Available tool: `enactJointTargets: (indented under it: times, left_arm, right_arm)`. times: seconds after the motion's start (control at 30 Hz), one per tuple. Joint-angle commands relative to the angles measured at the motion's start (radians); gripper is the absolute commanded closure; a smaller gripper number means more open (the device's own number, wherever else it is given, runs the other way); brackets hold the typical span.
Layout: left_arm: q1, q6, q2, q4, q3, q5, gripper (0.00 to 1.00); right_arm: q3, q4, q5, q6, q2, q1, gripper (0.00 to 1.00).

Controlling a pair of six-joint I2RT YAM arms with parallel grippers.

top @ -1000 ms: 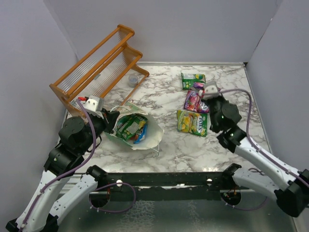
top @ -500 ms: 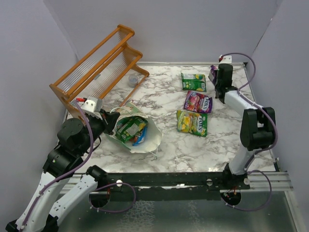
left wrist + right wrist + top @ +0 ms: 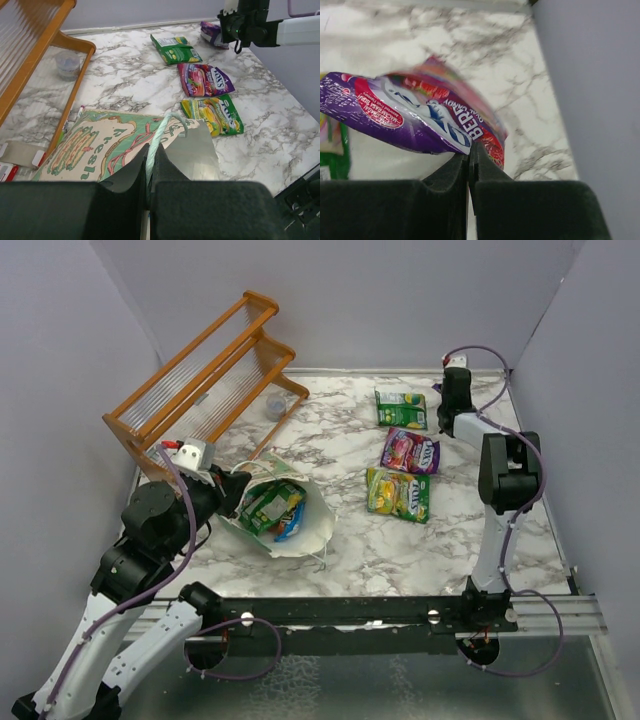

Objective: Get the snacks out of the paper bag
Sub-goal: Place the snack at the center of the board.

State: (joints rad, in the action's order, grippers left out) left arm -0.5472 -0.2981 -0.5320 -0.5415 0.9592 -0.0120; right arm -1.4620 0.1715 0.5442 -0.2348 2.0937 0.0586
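Observation:
The pale-green paper bag [image 3: 300,525] lies tipped on its side, mouth open, with several snack packets [image 3: 272,505] inside. My left gripper [image 3: 233,490] is shut on the bag's string handle [image 3: 159,135], and the printed bag side [image 3: 95,147] shows below it. My right gripper [image 3: 447,398] is at the far right corner, shut on a purple packet [image 3: 405,115], which also shows in the left wrist view [image 3: 210,33]. On the table lie a green packet [image 3: 401,408], a purple-pink packet [image 3: 410,452] and a yellow-green packet [image 3: 398,493].
An orange wooden rack [image 3: 205,380] stands at the back left, with a small clear cup [image 3: 277,406] beside its foot. A thin pen [image 3: 79,111] lies by the rack's leg. Grey walls close in the table on three sides.
My right arm swung from above the packets in the middle out to the far right corner, carrying the purple packet. My left gripper and the bag barely moved.

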Motion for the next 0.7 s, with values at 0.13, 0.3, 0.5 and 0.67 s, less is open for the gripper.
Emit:
enactJointTargets:
  times: [0.13,0.3,0.5,0.67]
  left_arm:
    - [-0.002,-0.015,-0.004,0.024,0.042,0.020,1.00]
    - [-0.001,-0.031,0.007,0.022,0.044,0.021,1.00]
    - [-0.001,-0.033,0.026,0.010,0.048,0.013,1.00]
    - [-0.001,-0.018,0.022,-0.002,0.051,0.003,1.00]
  right_arm:
    - [-0.070,-0.208,-0.290,0.255,0.068,0.035,0.99]
    - [-0.092,-0.190,-0.408,0.297,0.083,0.034,0.99]
    - [-0.161,-0.280,-0.423,0.331,0.101,0.033,0.70]
    - [-0.016,-0.204,-0.445,0.355,-0.063,0.033,0.38]
